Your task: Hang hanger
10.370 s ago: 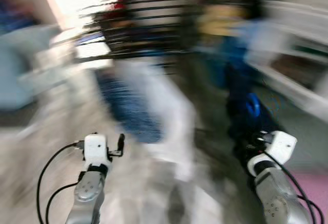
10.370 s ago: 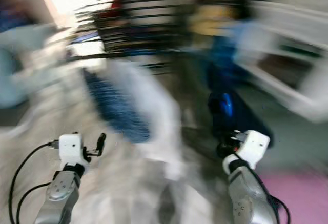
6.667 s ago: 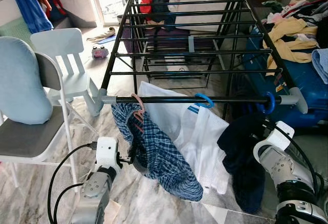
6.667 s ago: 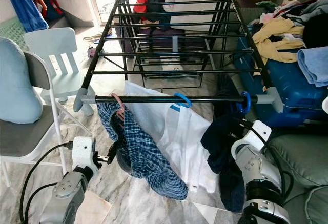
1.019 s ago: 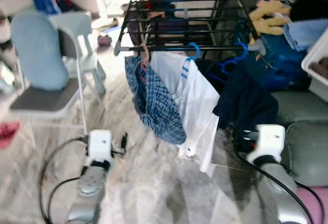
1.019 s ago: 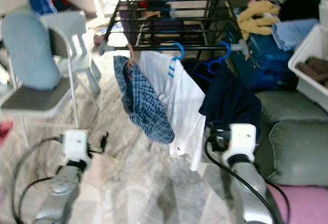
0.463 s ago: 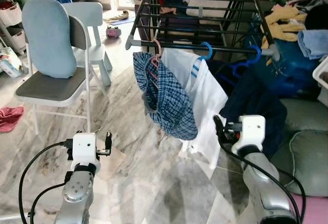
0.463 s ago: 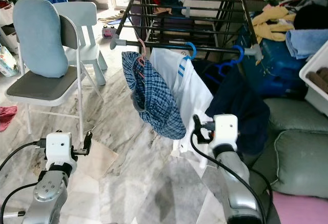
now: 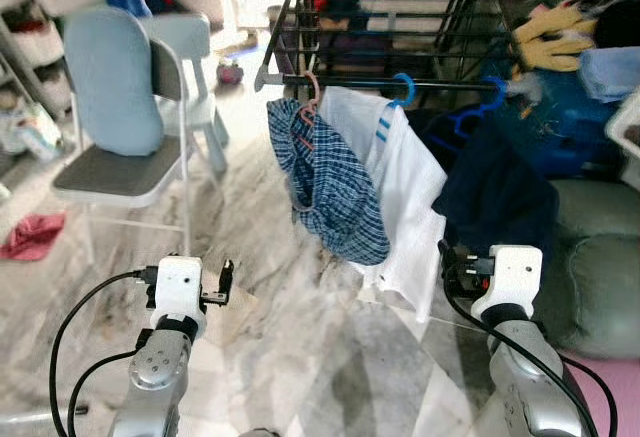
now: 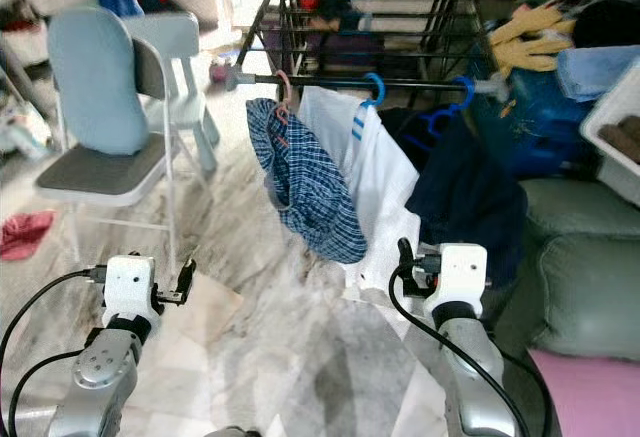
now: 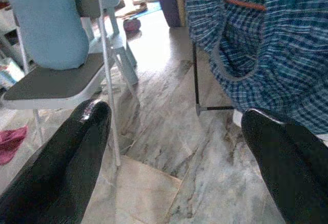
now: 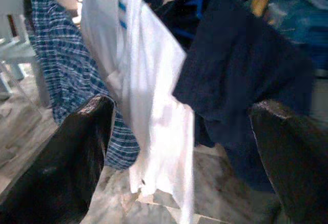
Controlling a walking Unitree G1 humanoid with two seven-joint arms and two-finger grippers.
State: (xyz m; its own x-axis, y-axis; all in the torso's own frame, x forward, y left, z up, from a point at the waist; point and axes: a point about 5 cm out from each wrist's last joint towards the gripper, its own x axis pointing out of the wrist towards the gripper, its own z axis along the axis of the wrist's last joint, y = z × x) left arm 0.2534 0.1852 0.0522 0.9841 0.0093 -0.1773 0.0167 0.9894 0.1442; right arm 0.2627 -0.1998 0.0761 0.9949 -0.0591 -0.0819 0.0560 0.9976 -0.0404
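Marble floor, blue hanger [image 9: 492, 94] on drying rack [image 9: 385, 17], well beyond spread-fingered right gripper [image 9: 446, 269]

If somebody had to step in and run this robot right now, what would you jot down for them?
Left gripper: open, empty, low over the marble floor.
Right gripper: open, empty, facing the hung clothes.
On the drying rack front bar: plaid shirt on a pink hanger, white shirt on a blue hanger, dark garment on another blue hanger.
Done: all three hangers sit on the bar.
Left: nothing obvious; more loose clothes lie to the right.
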